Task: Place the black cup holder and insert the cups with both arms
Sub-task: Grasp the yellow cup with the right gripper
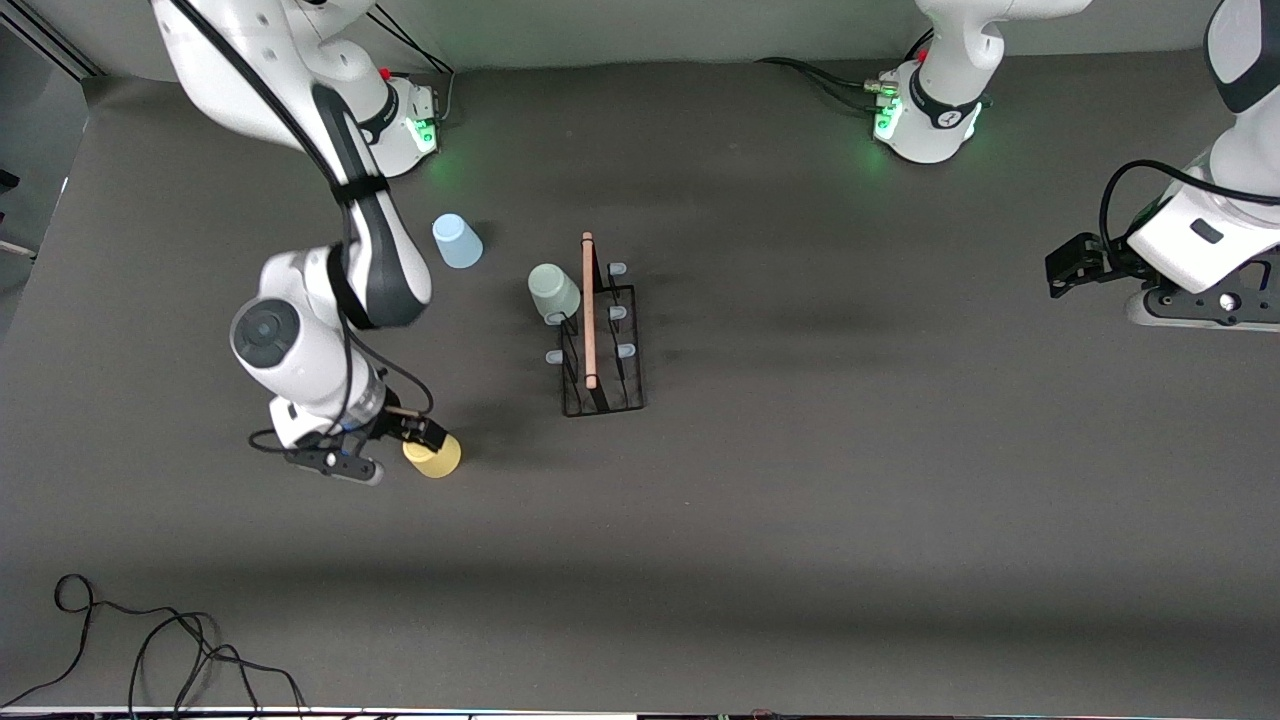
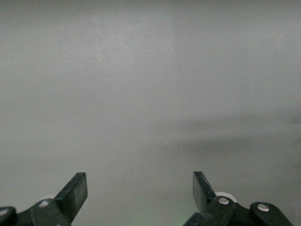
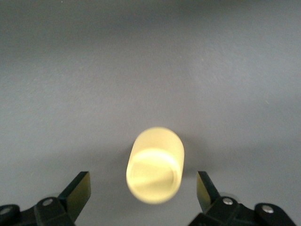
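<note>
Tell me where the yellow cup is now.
The yellow cup is on the table toward the right arm's end, nearer the front camera than the black cup holder, below the open right gripper's fingers.

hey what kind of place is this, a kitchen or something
Likely a robotics lab, not a kitchen: two bench-mounted arms with green-lit bases, a plain grey table with loose cables, and a cup rack as props.

The table [image 1: 800, 500] is dark grey. The cup holder [image 1: 603, 345] is black wire with a light wood rod and pale blue tips. One cup is yellow [image 1: 438, 456], one pale blue [image 1: 457, 241], one mint green [image 1: 553, 291]. The arms are white with dark grey joints.
</note>
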